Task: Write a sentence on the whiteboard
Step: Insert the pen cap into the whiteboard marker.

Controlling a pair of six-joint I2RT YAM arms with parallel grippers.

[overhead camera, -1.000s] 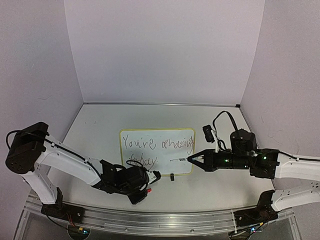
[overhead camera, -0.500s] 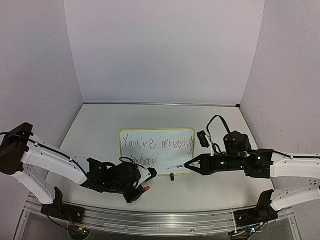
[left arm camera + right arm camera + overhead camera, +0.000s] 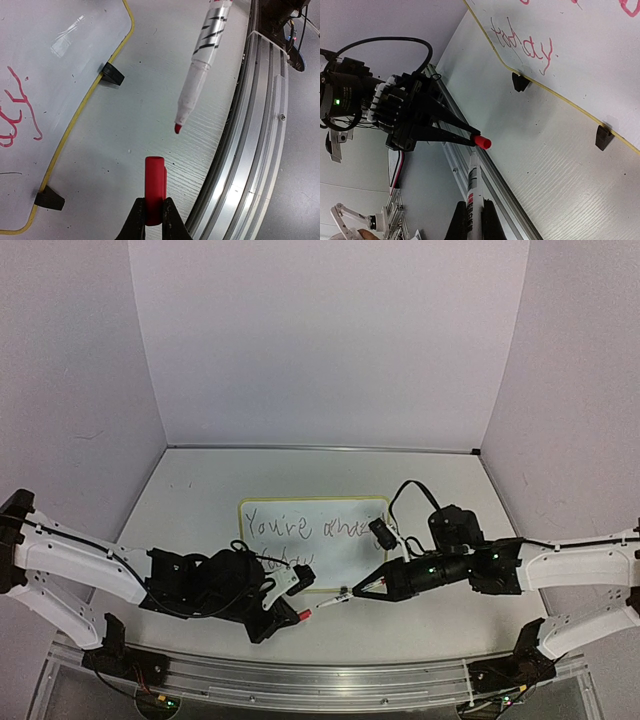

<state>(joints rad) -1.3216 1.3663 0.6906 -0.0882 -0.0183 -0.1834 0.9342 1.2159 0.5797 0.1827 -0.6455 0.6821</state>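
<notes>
Whiteboard [image 3: 312, 542] lies flat mid-bench, a bit toward the near edge, clip feet [image 3: 112, 74] on its near long side. The sentence [image 3: 285, 525] is on it in two lines, "You're amazing" over "today". It looks red in the wrist views, and its far right end is hidden behind my right arm in the top view.

My left pincer [image 3: 152, 220] is closed narrow on a red cap [image 3: 155, 185], open end pointing away from the fingers. My right pincer [image 3: 472, 220] is clamped on the marker [image 3: 472, 195], white barrel with black print, red tip bare.

Marker tip and cap mouth face each other, close but not touching, a small gap between them. Both hang over the bare strip between the board's near side and the metal rail [image 3: 260, 125] at the bench's near edge, just off the board's near right foot.
</notes>
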